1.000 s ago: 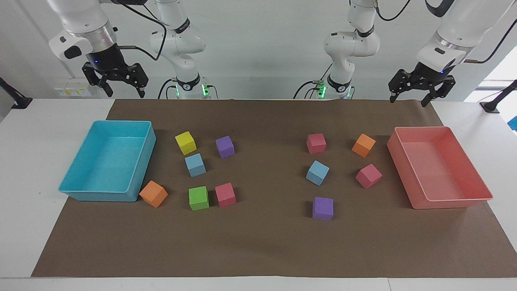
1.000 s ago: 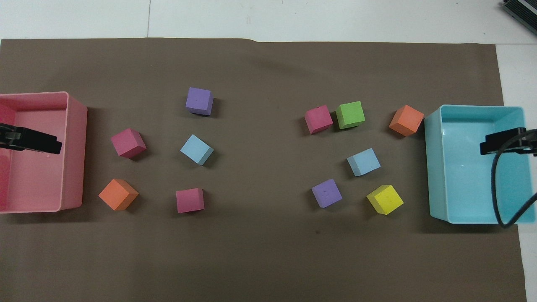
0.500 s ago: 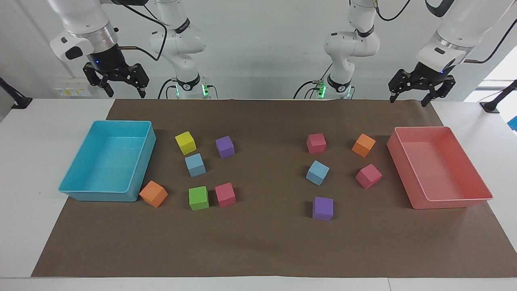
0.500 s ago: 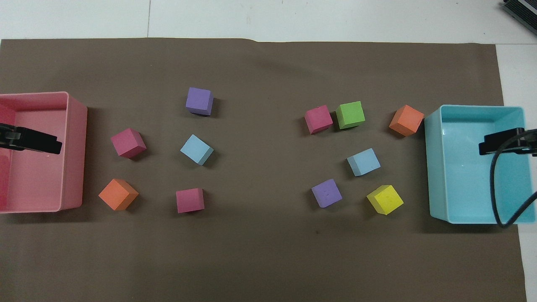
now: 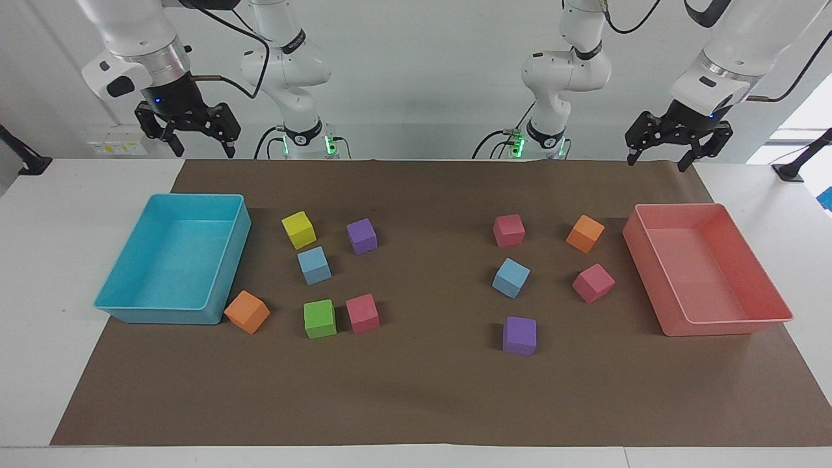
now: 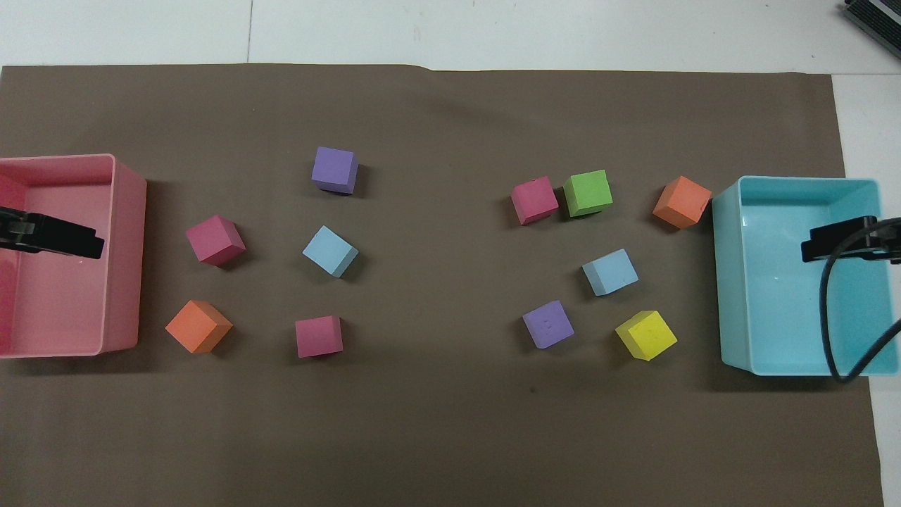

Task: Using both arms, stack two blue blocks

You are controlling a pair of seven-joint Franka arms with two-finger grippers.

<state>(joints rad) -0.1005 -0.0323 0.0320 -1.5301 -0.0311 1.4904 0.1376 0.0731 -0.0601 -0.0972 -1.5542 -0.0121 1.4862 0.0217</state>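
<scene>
overhead view shows my left gripper (image 6: 95, 246) spread, holding nothing, over the pink tray (image 6: 127, 282), and my right gripper (image 6: 809, 250) likewise spread over the turquoise tray (image 6: 728, 282). one blue block (image 6: 329, 251) lies toward my left gripper, the other blue block (image 6: 609, 272) toward my right, well apart.

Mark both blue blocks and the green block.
blue block (image 5: 314, 264) by the yellow cube: facing view, top face.
blue block by the pink cubes (image 5: 511, 277): facing view, top face.
green block (image 5: 319, 318): facing view, top face.
</scene>
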